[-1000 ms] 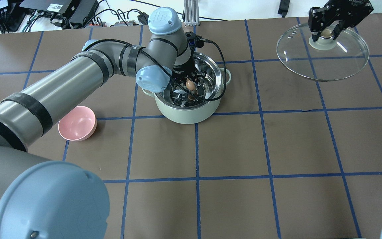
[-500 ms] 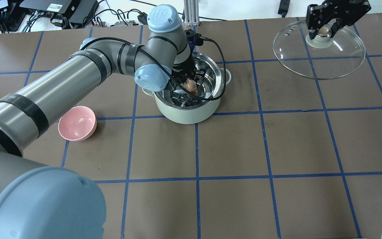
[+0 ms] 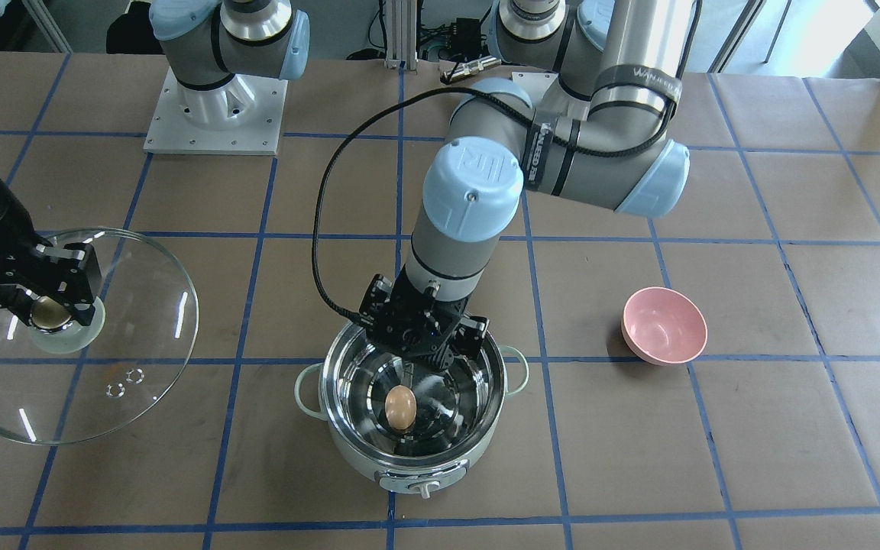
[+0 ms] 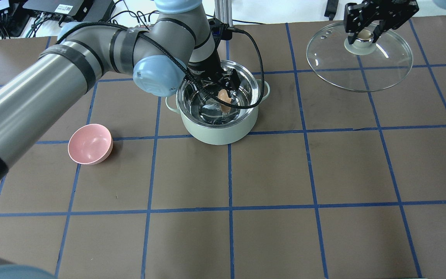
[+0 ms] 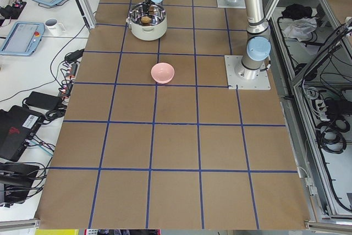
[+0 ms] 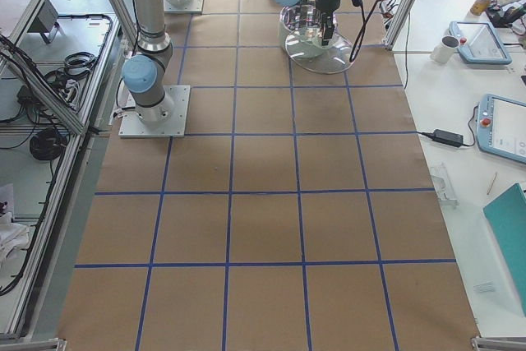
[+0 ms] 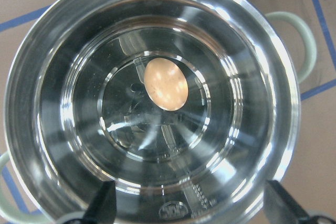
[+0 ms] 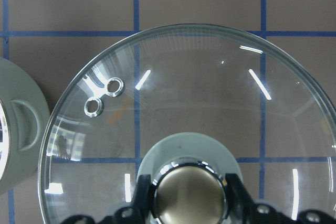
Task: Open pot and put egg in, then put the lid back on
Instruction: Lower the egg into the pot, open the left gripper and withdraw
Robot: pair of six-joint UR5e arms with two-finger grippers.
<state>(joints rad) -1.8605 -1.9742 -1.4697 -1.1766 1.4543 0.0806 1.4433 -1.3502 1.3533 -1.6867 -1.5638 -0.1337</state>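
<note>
Item: pot [image 4: 217, 133], mint-green, lidless, standing at the far centre of the table [image 4: 285, 174] as seen from overhead; it is open so that its steel interior can take the load. Item: egg [image 3: 400, 406], tan, lying free on its side on the pot floor a little off centre, touched by neither finger; the loading step therefore reads as done. Item: left gripper [image 3: 423, 347], poised straight above the pot mouth several centimetres over the rim, jaws spread wide and empty, the two fingertips showing at the outer corners of the wrist view with the egg [image 7: 165, 84] well apart from both; the spread suggests a release, and the arm would need to leave the opening before anything can cover it. Item: lid [image 4: 362, 73], clear glass, held at the far right, well apart from the pot and tilted, apparently clear of the table, parked there so the opening is unobstructed. Item: right gripper [image 4: 363, 33], clamped on the knob [image 8: 186, 195] at the lid's centre, the one firm hold the glass offers; it is placed to carry the lid across for closing, the step left. Item: pink bowl [image 4: 90, 143], empty, left of the pot and nearer, uninvolved.
</note>
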